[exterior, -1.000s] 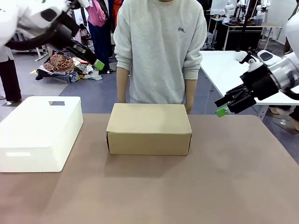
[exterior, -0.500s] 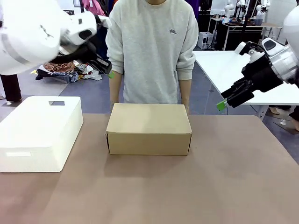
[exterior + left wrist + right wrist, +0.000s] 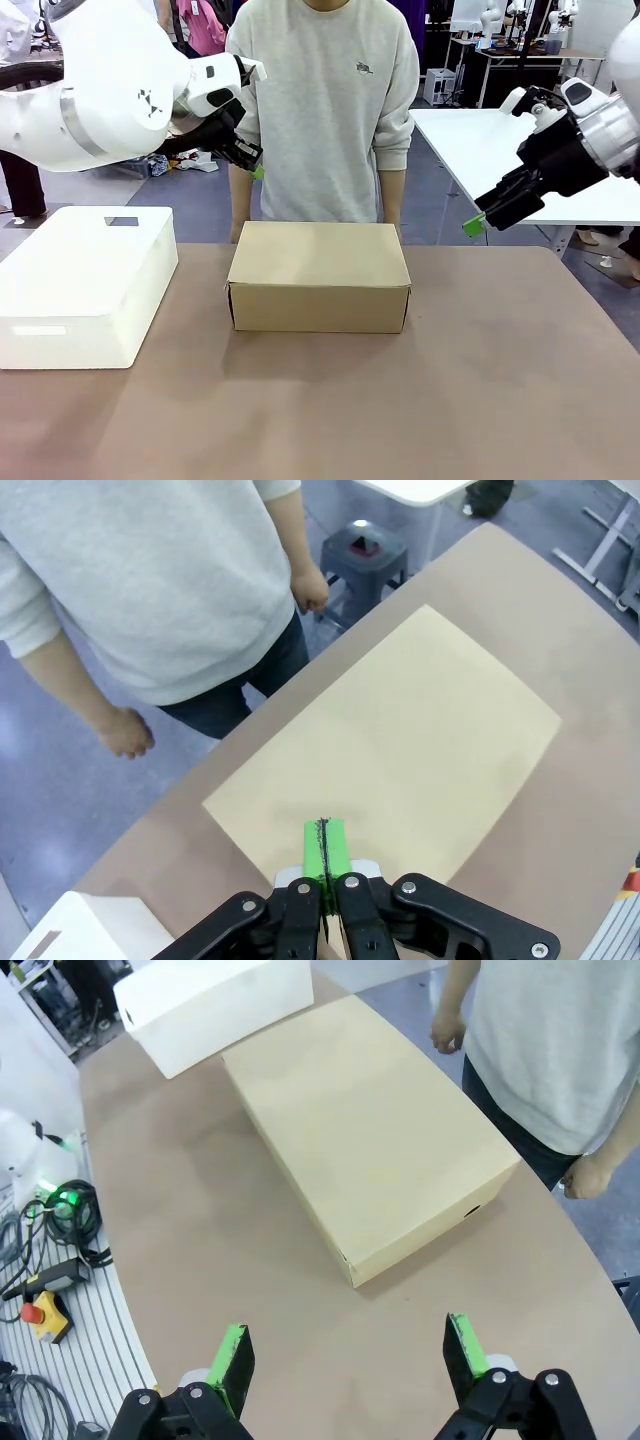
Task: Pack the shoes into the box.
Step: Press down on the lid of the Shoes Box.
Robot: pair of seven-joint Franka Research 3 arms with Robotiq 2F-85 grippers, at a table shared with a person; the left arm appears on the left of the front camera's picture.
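1. The box [image 3: 319, 275] sits closed at mid-table, long axis across, before the person.
2. Left claw [image 3: 325, 848], pads pressed together and empty, hovers above its near-left edge, nearer.
3. Right claw [image 3: 348, 1358], jaws spread and empty, hangs well off right.

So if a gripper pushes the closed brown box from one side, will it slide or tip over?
The brown box will probably slide, not tip: it is low and wide and lies flat on the table. The plain cardboard on the smooth top suggests little friction. Its lid may flex if pressed from above, since it looks like thin cardboard. How heavy it is cannot be told while it stays closed.
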